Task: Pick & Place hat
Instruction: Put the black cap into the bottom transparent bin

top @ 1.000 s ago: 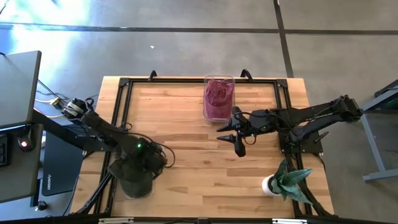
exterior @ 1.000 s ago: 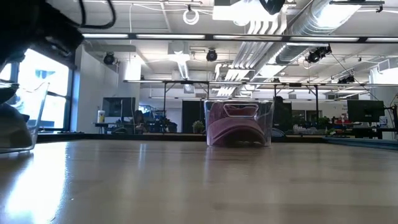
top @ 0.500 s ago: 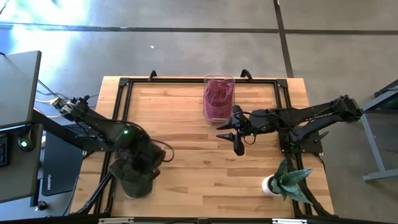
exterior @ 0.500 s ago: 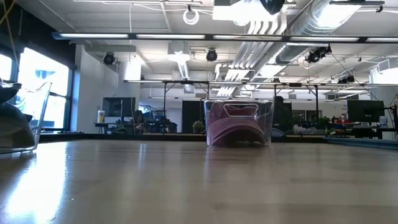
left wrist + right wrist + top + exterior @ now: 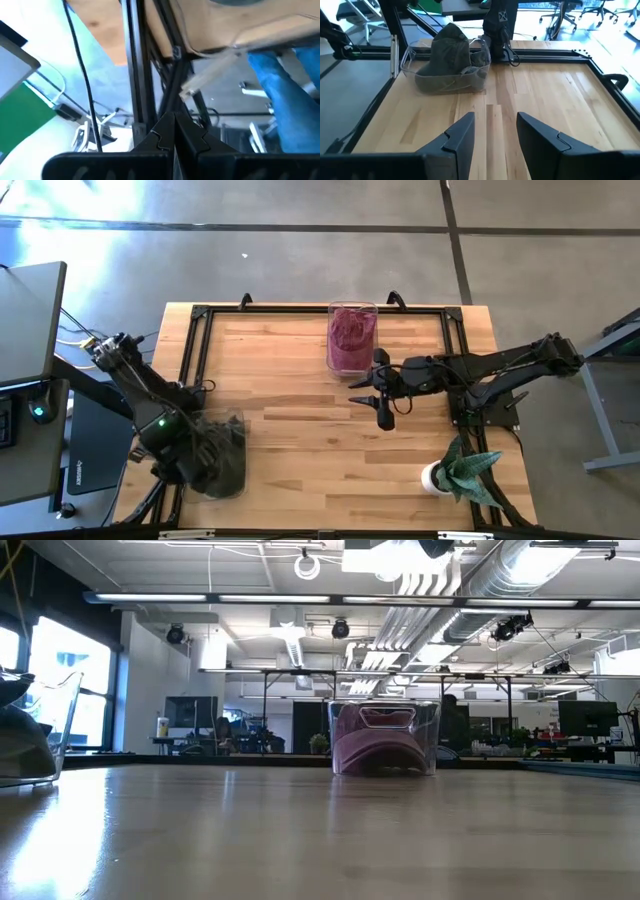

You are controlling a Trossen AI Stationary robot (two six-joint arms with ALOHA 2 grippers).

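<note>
A dark olive hat [image 5: 220,460] [image 5: 449,50] lies crumpled in a clear bin [image 5: 422,76] at the table's near left corner. In the low view, that hat [image 5: 18,745] rests on the bin's floor. A maroon hat [image 5: 349,332] [image 5: 380,745] sits in a second clear bin at the far middle. My left gripper [image 5: 172,468] [image 5: 174,131] is shut and holds nothing. It hangs raised beside the olive hat's bin, at the table's left edge. My right gripper [image 5: 384,410] [image 5: 494,127] hovers open over the table's middle right.
A potted plant [image 5: 464,470] in a white pot stands at the near right corner. A black metal frame [image 5: 300,310] runs along the table's edges. Bare wood [image 5: 310,440] lies between the two bins. A person's blue trouser leg [image 5: 290,100] shows beyond the table.
My left gripper has risen from over the olive hat's bin and swung toward the table's left edge, rolling as it went. It has left the low view. The olive hat stays in its bin. My right arm has kept its place.
</note>
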